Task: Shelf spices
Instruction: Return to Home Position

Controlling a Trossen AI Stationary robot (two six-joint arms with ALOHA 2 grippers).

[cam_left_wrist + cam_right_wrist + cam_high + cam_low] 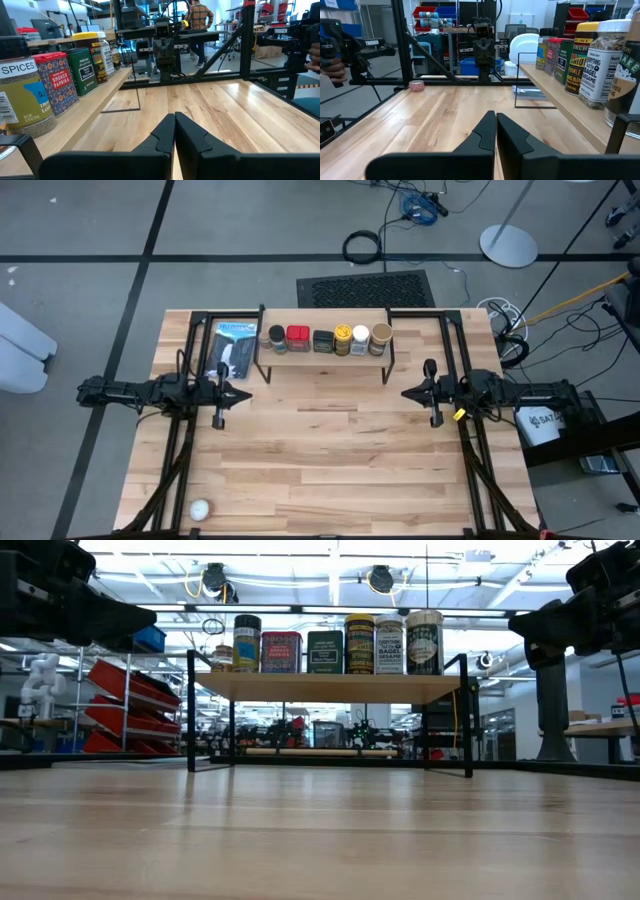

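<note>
- Tabletop (330,470) of pale wood planks carries everything; black frames run along its left and right edges.
- Left arm reaches in over the left edge, about halfway along it. The left gripper (245,393) points toward the middle of the tabletop, above the wood, its fingers (162,135) pressed together on nothing.
- Right arm mirrors it from the right edge. The right gripper (406,393) faces the left one, well apart from it, fingers (482,135) likewise together and empty.
- Shelf (320,360), a light plank on thin black legs, stands at the middle of the far edge, parallel to it.
- Blue-and-black package (234,348) lies flat on the tabletop just beside the shelf's left end.
- Six spices stand upright in one row along the plank, close together. From the left end to the right:
  - small dark-lidded jar (277,338)
  - red tin (298,338), labelled smoked paprika
  - black square tin (322,341)
  - yellow-lidded jar (342,338)
  - white-lidded jar (360,339), labelled bagel sesame
  - tan-lidded jar (380,337), nearest the right end
- Small white ball (200,509) rests near the near-left corner, well apart from everything else.
</note>
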